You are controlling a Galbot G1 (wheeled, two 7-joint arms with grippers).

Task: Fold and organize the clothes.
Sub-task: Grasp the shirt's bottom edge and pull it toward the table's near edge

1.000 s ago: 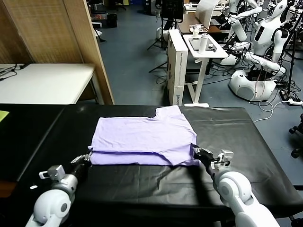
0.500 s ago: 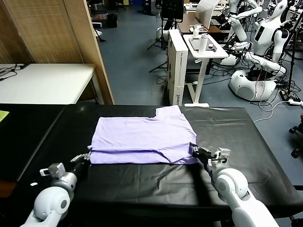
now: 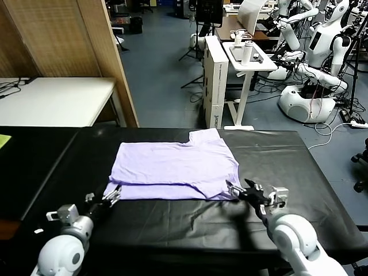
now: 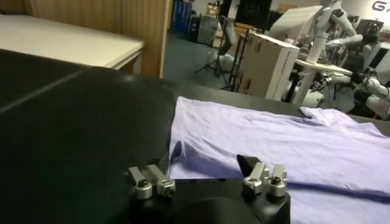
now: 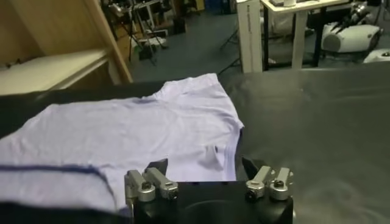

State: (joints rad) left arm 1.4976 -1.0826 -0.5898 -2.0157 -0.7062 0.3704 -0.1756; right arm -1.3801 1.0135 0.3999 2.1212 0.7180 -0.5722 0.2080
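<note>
The lavender T-shirt (image 3: 175, 169) lies folded flat on the black worktop (image 3: 287, 167). The left hand (image 3: 112, 194) and right hand (image 3: 237, 191) sit released, fingers spread, at its near corners, grasping nothing.

T-shirt (image 3: 172, 171): soft matt lavender cloth, lightly creased. Table (image 3: 299, 167): black sheeting, faintly glossy and wrinkled. Left gripper (image 3: 111, 196) and right gripper (image 3: 241, 191): bright metal fittings on black parts; smooth white glossy arm shells. Far-left panel (image 3: 57, 37): matt woven wood.
</note>
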